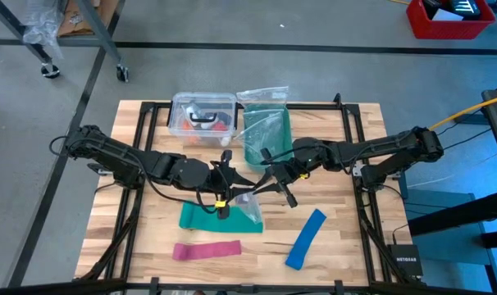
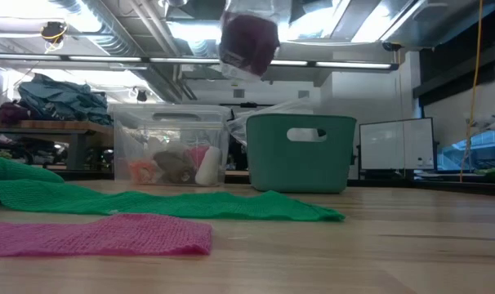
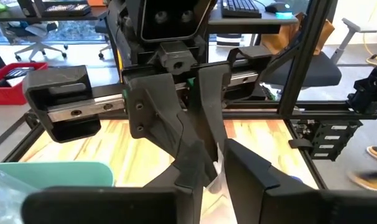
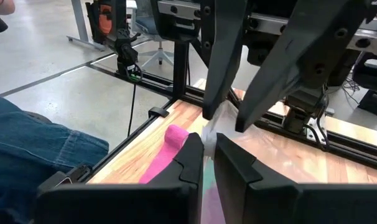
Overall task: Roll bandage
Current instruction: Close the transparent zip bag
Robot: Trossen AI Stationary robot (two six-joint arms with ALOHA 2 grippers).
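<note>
Lettering on the black box (image 1: pixel 404 264) reads NETGEAR. We see both arms reaching inward; the right gripper (image 4: pixel 208 146) pinches a clear bag (image 1: pixel 250 211) holding the bandage (image 2: pixel 249 39) aloft. We cannot tell the left gripper's state.

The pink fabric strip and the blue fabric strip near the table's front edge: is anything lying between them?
No. In the high view, only bare wooden table separates the pink fabric strip from the blue fabric strip; the green fabric lies farther back.

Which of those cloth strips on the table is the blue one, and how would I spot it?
Start at the wooden table and go to its front right part. The blue strip lies there slanted and alone, apart from the green cloth and pink strip farther left.
</note>
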